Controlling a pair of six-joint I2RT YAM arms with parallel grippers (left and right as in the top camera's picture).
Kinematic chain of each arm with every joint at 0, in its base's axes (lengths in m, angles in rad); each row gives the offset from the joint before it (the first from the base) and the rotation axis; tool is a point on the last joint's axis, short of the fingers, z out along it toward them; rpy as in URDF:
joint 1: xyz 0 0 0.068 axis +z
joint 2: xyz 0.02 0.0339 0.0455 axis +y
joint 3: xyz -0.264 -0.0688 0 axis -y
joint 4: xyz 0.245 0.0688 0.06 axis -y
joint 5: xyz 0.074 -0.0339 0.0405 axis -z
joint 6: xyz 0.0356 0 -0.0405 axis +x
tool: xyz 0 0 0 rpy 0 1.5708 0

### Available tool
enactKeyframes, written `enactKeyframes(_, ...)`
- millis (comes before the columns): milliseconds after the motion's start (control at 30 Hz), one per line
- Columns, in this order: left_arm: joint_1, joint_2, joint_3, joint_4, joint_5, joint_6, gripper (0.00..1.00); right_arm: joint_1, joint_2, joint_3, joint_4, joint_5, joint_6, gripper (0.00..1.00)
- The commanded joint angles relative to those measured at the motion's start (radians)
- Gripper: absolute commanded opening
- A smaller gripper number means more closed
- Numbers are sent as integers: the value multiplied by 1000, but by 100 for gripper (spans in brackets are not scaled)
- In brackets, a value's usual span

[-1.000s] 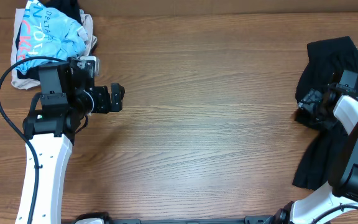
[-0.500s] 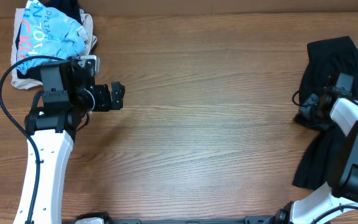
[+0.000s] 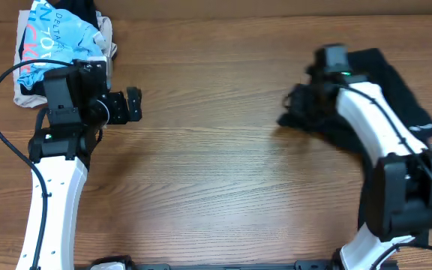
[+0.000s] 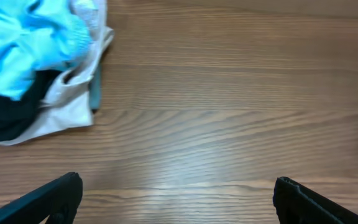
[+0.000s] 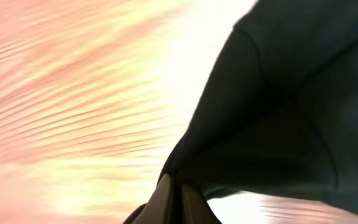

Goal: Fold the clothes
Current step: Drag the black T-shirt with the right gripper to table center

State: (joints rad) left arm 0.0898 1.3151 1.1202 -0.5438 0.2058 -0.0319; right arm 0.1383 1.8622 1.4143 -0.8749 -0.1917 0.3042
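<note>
The right gripper (image 3: 292, 114) is pinching a fold of the black garment (image 3: 400, 82) between pressed-together fingers, right of centre in the overhead view; the garment is trailing toward the upper right; the left gripper (image 3: 133, 105), fingers spread, is hovering over the table (image 3: 216, 187) near the light-blue top (image 3: 55, 41) at upper left.

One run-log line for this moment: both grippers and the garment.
left gripper: open, empty | right gripper: shut on black garment | fold: not yet done

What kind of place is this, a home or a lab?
Likely a robotics lab bench, not a home: two white robot arms at a wooden table, the right hand pinching a black garment, other clothes heaped aside.
</note>
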Motion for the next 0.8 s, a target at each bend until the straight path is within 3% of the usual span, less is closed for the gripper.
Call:
enactKeyframes(0, 32, -1, 27, 7, -88, -21, 100, 216, -2, 55, 23, -101, 74, 4)
enactKeyframes(167, 90, -1, 27, 10, -87, -21, 100, 444, -2, 61, 77, -121, 124, 4)
enactKeyframes(200, 101, -1, 27, 10, -87, -21, 100, 482, -2, 67, 79, -139, 123, 8)
enactKeyframes(267, 115, -1, 27, 10, -86, -16, 100, 534, -2, 90, 62, -163, 122, 26)
enactKeyframes(367, 120, -1, 27, 10, -86, -4, 100, 562, -6, 156, -11, -165, 115, 39)
enactKeyframes(600, 89, 0, 27, -29, -16, 45, 100, 440, -32, 304, -200, 13, 116, 70)
enactKeyframes(767, -14, 2, 27, -106, 49, 125, 99, 249, -21, 307, -262, 109, 113, 73)
